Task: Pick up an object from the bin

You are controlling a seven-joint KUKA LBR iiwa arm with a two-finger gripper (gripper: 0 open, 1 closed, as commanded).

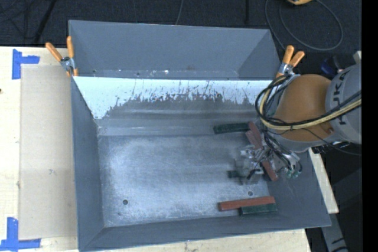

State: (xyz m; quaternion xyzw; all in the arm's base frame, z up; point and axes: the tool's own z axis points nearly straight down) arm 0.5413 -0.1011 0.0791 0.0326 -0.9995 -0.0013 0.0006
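My gripper [251,163] is low over the bin floor at the right side, under the arm's orange cover. A reddish-brown flat bar [256,136] lies slanted right beside it, its lower end passing behind the gripper. A dark green bar [231,127] lies flat just above and left of the gripper, near the foot of the back wall. Something small and dark [238,174] sits on the floor at the gripper's tip; I cannot tell what it is or whether it is gripped.
A reddish-brown bar [237,205] with a dark green bar [258,208] against its right end lies near the front wall, below the gripper. The right wall stands close to the arm.
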